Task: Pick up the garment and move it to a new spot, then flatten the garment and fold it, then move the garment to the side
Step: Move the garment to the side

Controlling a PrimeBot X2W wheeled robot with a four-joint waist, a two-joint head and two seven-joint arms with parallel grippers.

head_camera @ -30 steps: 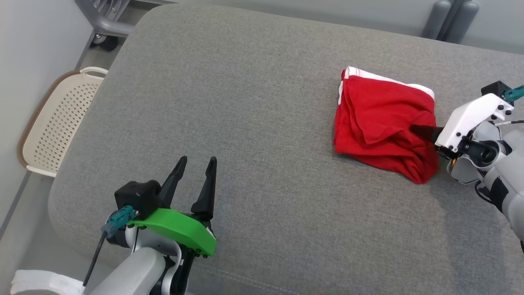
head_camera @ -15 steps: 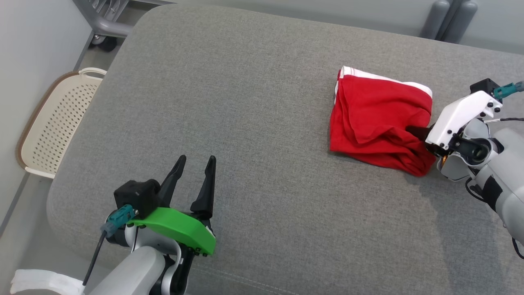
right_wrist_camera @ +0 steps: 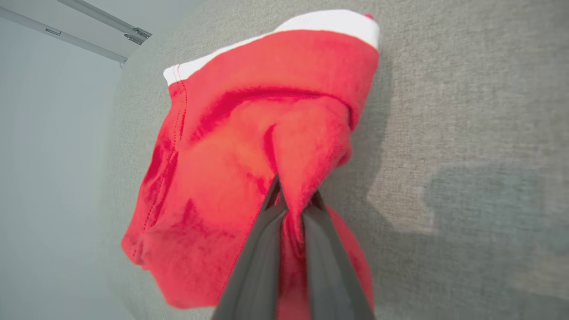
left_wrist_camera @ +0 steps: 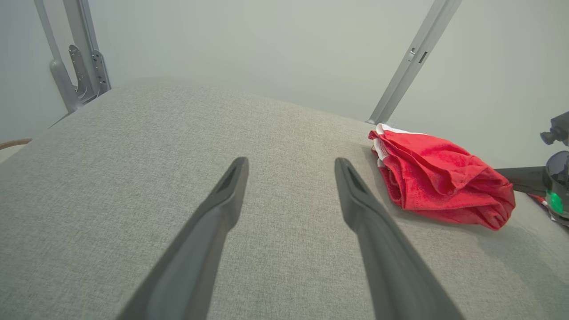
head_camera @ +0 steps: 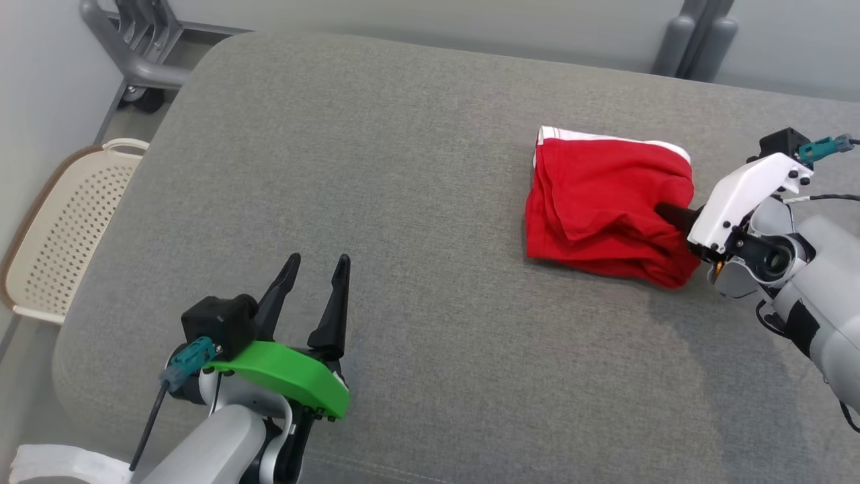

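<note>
My right gripper [head_camera: 666,214] was pinched shut on a fold of the garment [head_camera: 598,202]. It reached in from the right, and its dark fingers were buried in the cloth at the garment's right side. In the right wrist view the two fingers [right_wrist_camera: 262,249] almost met, with a ridge of red cloth squeezed between them and drawn up into a peak at their tips.

The garment lay bunched and creased on the right half of the grey worktop [head_camera: 403,168], toward the far side. It was red, with a white band [head_camera: 591,136] along its far edge. Most of it rested on the fabric surface. I could not tell whether the pinched part was clear of it.

My left gripper [head_camera: 319,262] stood wide and held nothing. It was over the near left part of the worktop, well apart from the garment, and its fingers pointed away from me. In the left wrist view the garment [left_wrist_camera: 440,178] showed beyond my right-hand finger [left_wrist_camera: 369,213], off to the right.

A cream basket [head_camera: 60,228] with small holes sat on the floor beside the worktop's left edge. A grey wheeled frame [head_camera: 134,60] stood past the far left corner.
</note>
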